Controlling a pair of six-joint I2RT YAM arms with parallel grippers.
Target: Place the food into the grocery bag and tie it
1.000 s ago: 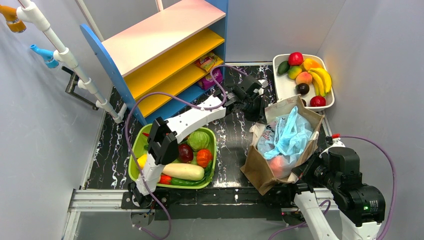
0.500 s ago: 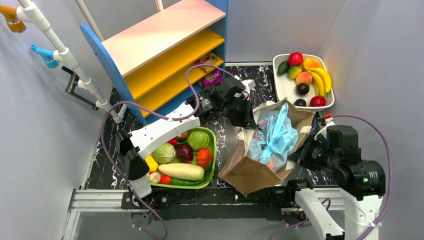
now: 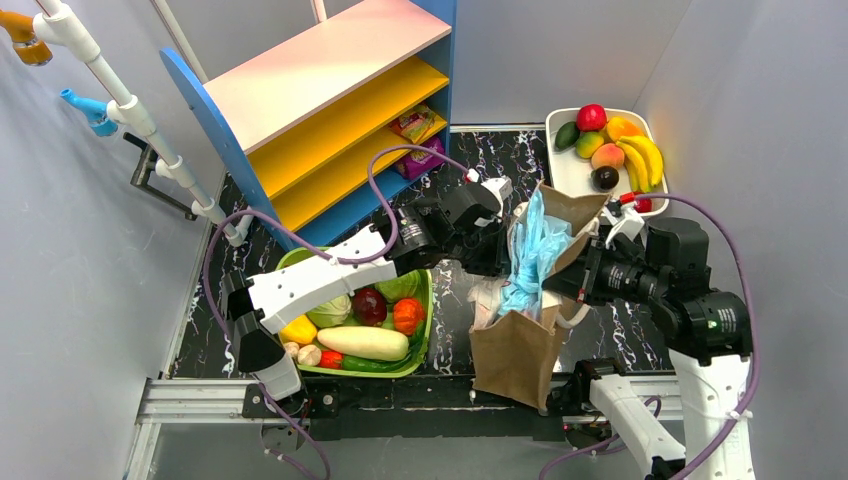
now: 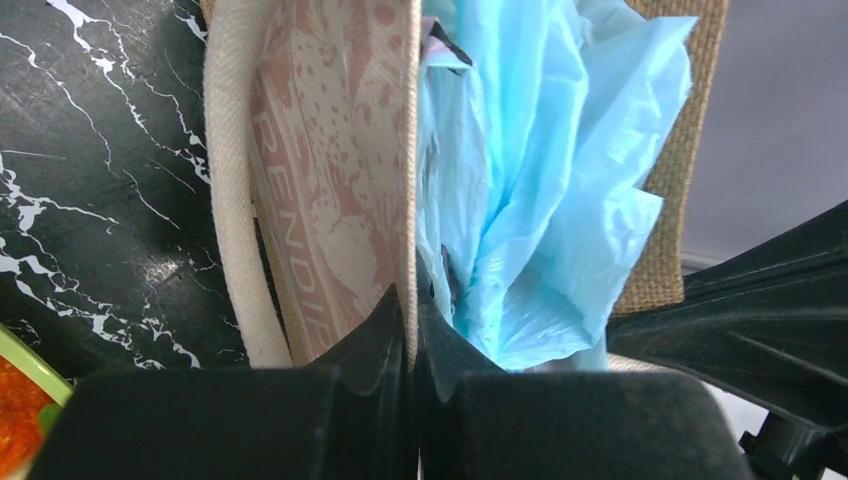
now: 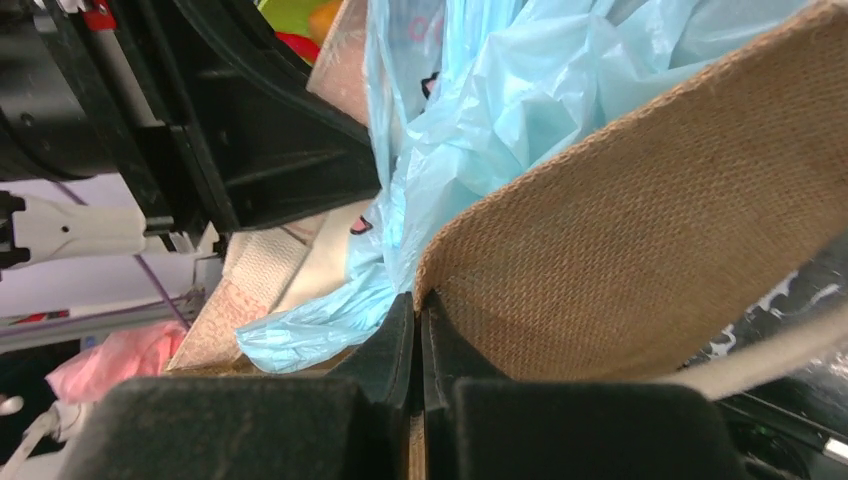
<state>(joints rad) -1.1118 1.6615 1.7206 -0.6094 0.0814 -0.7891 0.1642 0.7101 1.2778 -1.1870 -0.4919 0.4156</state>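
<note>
We pinch the brown sack's point(image 3: 515, 355) two rims
Left gripper point(image 4: 412, 300) at nine o'clock, right gripper point(image 5: 418, 300) at three, clamped on cloth; grocery bag point(image 3: 528, 255) bunched between; we should close evenly, not tearing plastic.

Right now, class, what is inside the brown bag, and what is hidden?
A crumpled light-blue plastic bag fills the brown bag and sticks out of its top. Anything lying beneath the plastic is covered and cannot be seen.
</note>
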